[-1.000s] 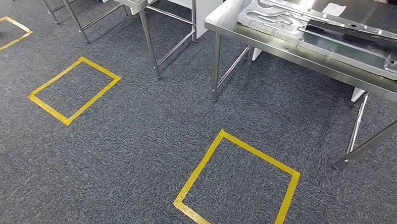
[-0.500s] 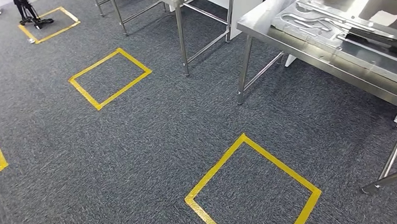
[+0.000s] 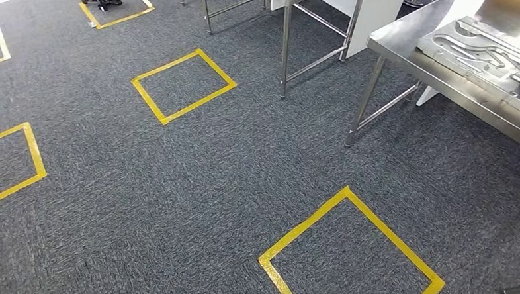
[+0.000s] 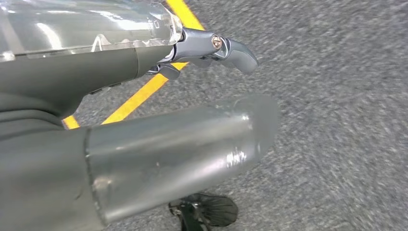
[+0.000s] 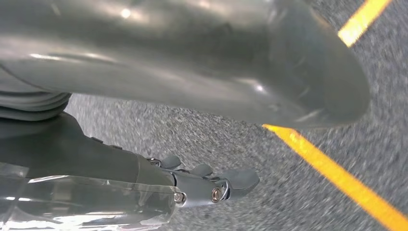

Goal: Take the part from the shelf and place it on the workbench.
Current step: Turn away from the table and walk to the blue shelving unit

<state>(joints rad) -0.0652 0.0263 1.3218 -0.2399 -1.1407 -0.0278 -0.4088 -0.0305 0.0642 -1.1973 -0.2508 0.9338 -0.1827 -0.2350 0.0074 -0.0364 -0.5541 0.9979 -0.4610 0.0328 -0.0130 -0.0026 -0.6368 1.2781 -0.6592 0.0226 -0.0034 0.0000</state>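
Turning has swung the counter (image 3: 398, 45) rightward, no shelf ahead, while my left hand (image 4: 211, 48) and right hand (image 5: 211, 185) hang empty, fingers loosely apart.

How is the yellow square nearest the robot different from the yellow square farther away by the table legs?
The near yellow square looks bigger and is cut off by the picture's bottom edge; the far yellow square looks smaller and shows all four sides. The near one lies close to the steel workbench, the far one beside another table's leg. Both are yellow tape outlines on grey carpet.
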